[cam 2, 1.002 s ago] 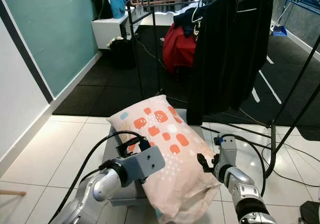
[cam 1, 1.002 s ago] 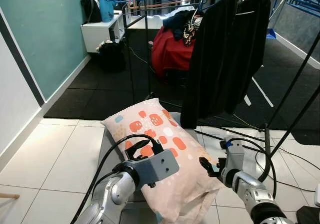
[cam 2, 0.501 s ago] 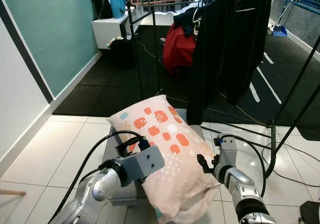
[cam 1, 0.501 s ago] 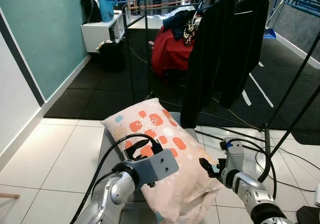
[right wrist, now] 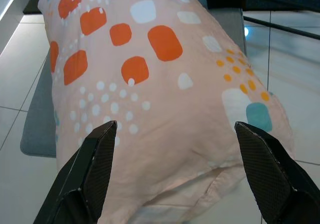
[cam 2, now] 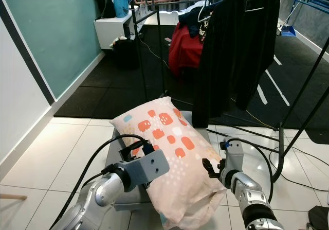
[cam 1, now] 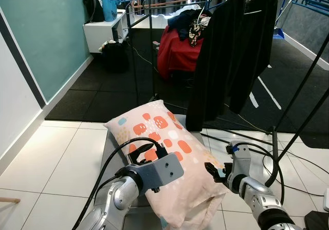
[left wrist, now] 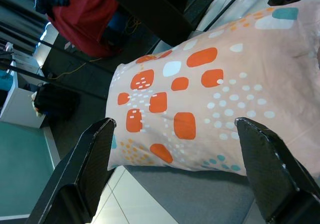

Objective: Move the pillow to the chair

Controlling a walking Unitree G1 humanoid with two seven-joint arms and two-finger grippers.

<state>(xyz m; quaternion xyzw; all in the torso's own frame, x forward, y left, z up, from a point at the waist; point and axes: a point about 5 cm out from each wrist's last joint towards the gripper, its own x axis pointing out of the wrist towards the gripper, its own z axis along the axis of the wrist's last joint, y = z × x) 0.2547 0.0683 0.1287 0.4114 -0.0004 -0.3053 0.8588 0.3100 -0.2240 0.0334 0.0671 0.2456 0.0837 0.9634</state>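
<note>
A peach pillow [cam 1: 167, 132] with orange patches lies on a low grey chair seat [cam 1: 109, 146], its near end hanging over the front edge. My left gripper [cam 1: 148, 153] is at the pillow's left side, open, with its fingers [left wrist: 92, 159] spread wide over the pillow [left wrist: 200, 93]. On the other side, near the front corner, my right gripper [cam 1: 213, 171] is open too. Its fingers [right wrist: 95, 169] straddle the pillow [right wrist: 150, 83] without closing on it. The grey seat [right wrist: 35, 134] shows beneath.
A clothes rack with black garments [cam 1: 231, 50] stands just behind the chair. Its dark legs [cam 1: 275, 147] and cables [cam 1: 257, 147] cross the white tiles at right. A red bag [cam 1: 175, 52], a white cabinet [cam 1: 103, 34] and a teal wall [cam 1: 46, 34] lie farther back.
The hanging black garments sway slightly. Both grippers and the pillow hold their places.
</note>
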